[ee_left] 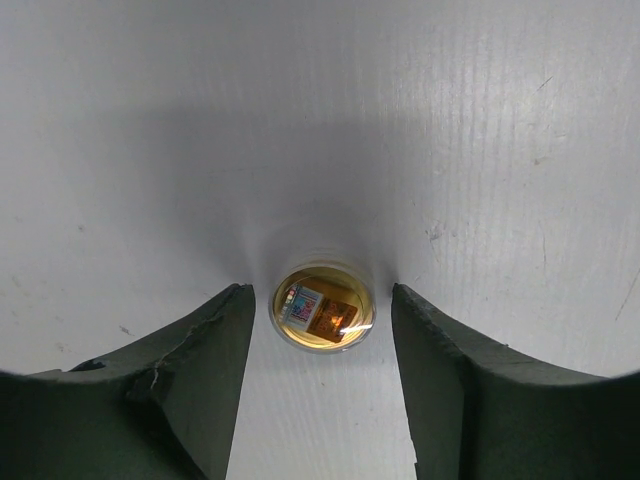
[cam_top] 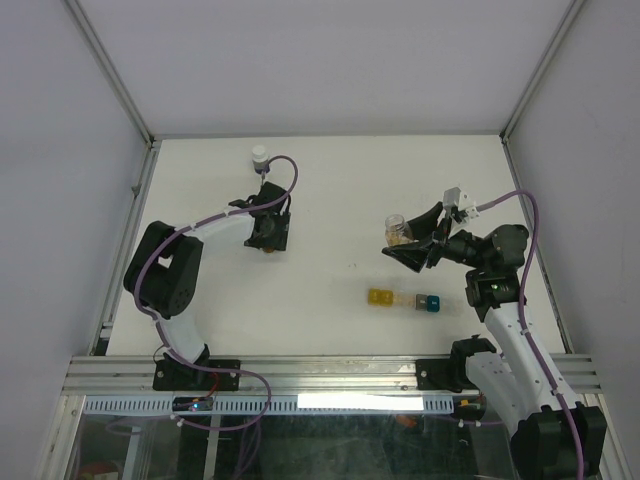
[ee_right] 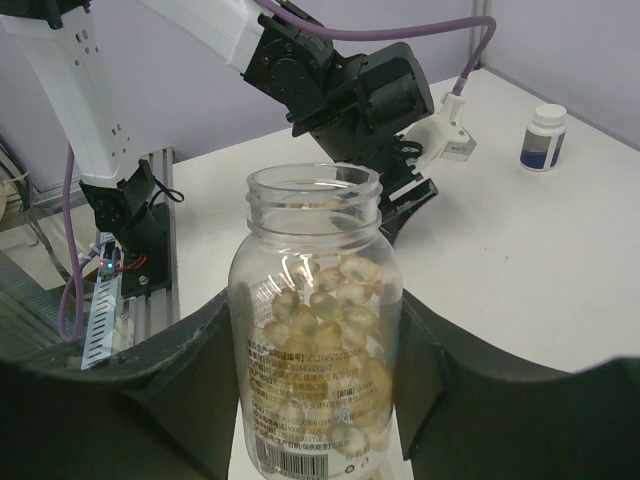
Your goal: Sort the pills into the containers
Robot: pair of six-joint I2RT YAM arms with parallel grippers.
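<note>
White matte tabletop [cam_top: 330,190], pale grey walls [cam_top: 60,200] all round, and near the front edge sits the short strip of joined square plastic compartments [cam_top: 403,300]. Yellow cell on the left, clear in the middle, teal toward the right. From up top they're too small to tell whether anything lies inside.

Over to the right pincer [ee_right: 315,330]: it's clenched on the clear, round, open-mouthed vial [ee_right: 312,300], dark padded fingers [ee_right: 190,370] pressed to both sides. The vial is held beyond the strip, apart from it. Inside it, a heap of pale orange-tan translucent oval pills [ee_right: 340,310] reaches up near the shoulder, and a printed label [ee_right: 290,400] wraps the lower wall.

Left pincer [ee_left: 320,295] next: released, jaws wide, pointing straight down at the table. Between them, touching neither finger, lies a small round clear-rimmed amber piece [ee_left: 322,306] with a little printed sticker [ee_left: 303,307] showing. Cap or tiny jar, can't tell.

Far back, beyond the left arm [cam_top: 215,228], the white-capped dark blue bottle [cam_top: 260,155] stands upright.
</note>
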